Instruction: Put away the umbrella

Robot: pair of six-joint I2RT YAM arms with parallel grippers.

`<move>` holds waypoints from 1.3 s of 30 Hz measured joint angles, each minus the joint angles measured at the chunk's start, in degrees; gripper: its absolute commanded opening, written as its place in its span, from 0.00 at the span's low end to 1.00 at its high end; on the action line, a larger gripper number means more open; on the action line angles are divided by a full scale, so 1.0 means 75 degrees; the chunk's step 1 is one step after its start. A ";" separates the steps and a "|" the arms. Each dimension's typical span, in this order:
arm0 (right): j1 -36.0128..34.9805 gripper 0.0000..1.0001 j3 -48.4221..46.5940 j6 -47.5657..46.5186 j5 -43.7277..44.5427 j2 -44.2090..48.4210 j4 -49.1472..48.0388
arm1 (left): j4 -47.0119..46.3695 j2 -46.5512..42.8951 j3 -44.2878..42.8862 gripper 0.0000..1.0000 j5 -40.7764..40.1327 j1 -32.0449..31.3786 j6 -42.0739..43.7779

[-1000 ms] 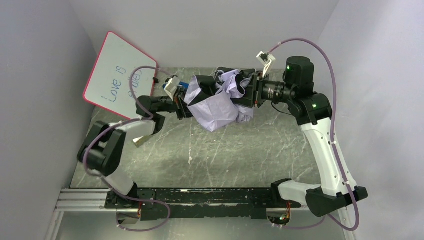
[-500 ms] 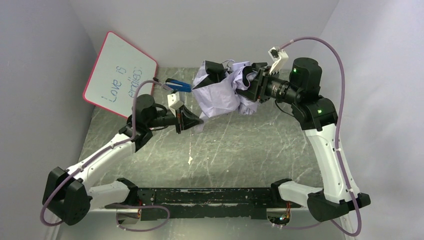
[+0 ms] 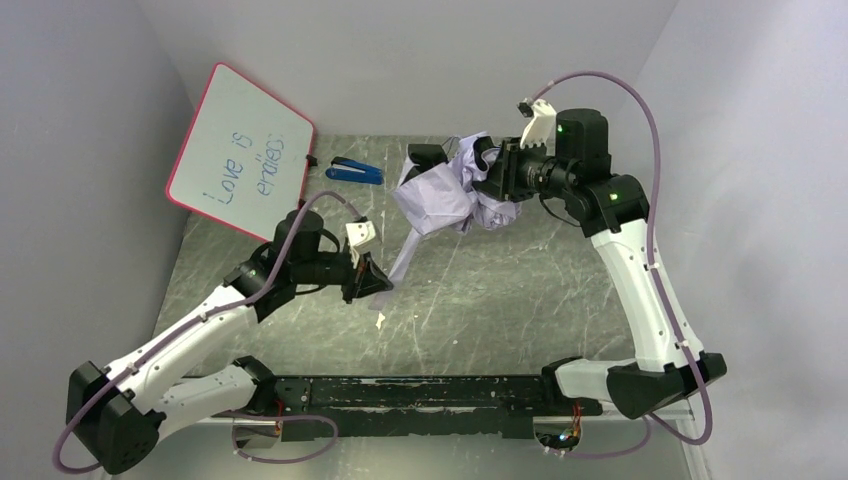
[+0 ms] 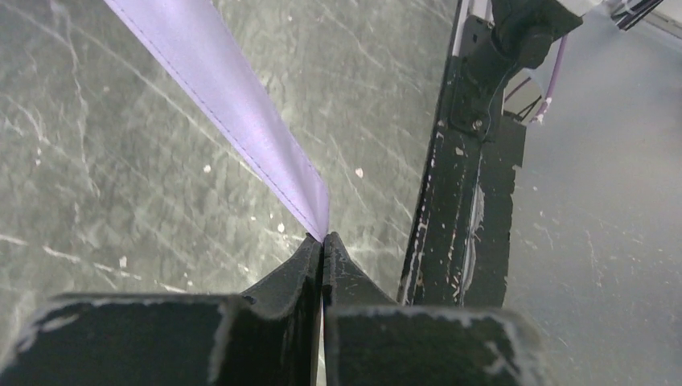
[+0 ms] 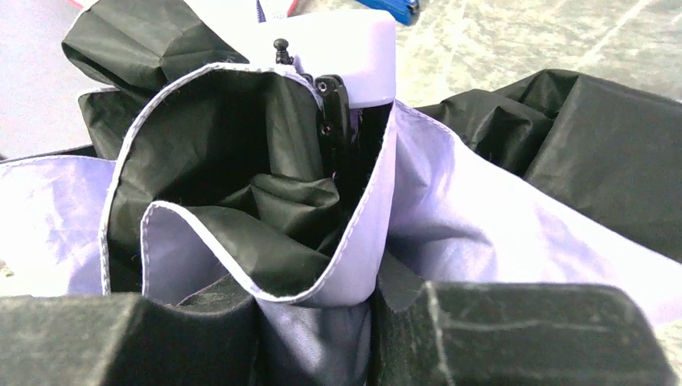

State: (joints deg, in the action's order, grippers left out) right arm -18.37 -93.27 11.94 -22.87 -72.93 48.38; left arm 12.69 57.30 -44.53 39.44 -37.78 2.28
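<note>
The umbrella [image 3: 445,190] is a crumpled bundle of pale lilac and black fabric, held above the back of the table. My right gripper [image 3: 497,175] is shut on its bunched canopy [image 5: 265,201], with fabric filling the gap between the fingers [image 5: 318,330]. A pale lilac block [image 5: 354,56] with a black pin sits at the far end of the bundle. A long lilac strap [image 3: 405,250] runs taut from the bundle down to my left gripper [image 3: 385,283]. That gripper [image 4: 323,237] is shut on the tip of the strap [image 4: 233,104], well above the table.
A blue stapler-like object [image 3: 355,170] lies at the back left. A red-framed whiteboard [image 3: 240,150] leans against the left wall. The black mounting rail [image 3: 430,395] runs along the near edge, close to my left gripper's right side [image 4: 462,201]. Grey walls enclose three sides.
My left arm has drawn back toward the near edge, pulling the strap out long and taut. The right gripper has carried the bundle slightly down.
</note>
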 measured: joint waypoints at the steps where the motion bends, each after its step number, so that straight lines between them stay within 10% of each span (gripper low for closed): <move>1: -0.0006 0.00 0.0026 -0.0076 0.0082 -0.0032 0.0006 | 0.0157 -0.0070 0.0000 0.05 -0.0067 -0.0012 -0.0015; 39: -0.0020 0.00 0.0609 0.0484 0.3252 -0.0152 -0.0405 | 0.2404 0.0472 -0.1644 0.05 -0.0239 0.0985 0.0023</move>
State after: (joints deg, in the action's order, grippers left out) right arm -18.52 -88.71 15.57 1.52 -74.06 45.34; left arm 30.72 60.84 -56.86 37.65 -30.39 2.46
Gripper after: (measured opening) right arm 0.300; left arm 0.053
